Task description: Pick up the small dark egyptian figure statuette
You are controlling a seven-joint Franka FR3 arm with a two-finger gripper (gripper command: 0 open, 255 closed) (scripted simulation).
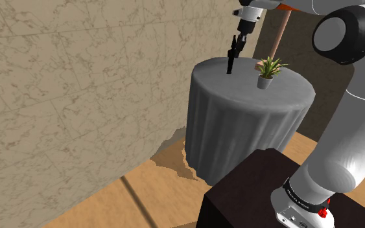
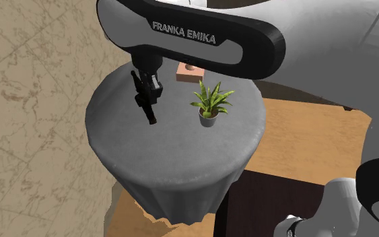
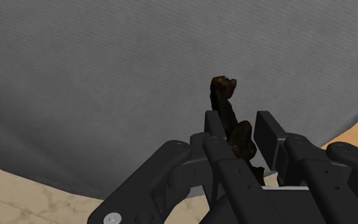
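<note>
Second exterior view: arm (image 2: pixel 201 39) reads "FRANKA EMIKA"; its gripper (image 2: pixel 146 99) clasps the dark statuette (image 2: pixel 152 117).

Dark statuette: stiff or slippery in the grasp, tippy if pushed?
Probably rigid: the statuette has a lumpy, narrow, carved-looking form where it sits clasped in the gripper. Its uneven surface may give small contact patches, so it could pivot in the grasp. Tall and slim, it would likely tip if nudged on the grey-draped table.
</note>
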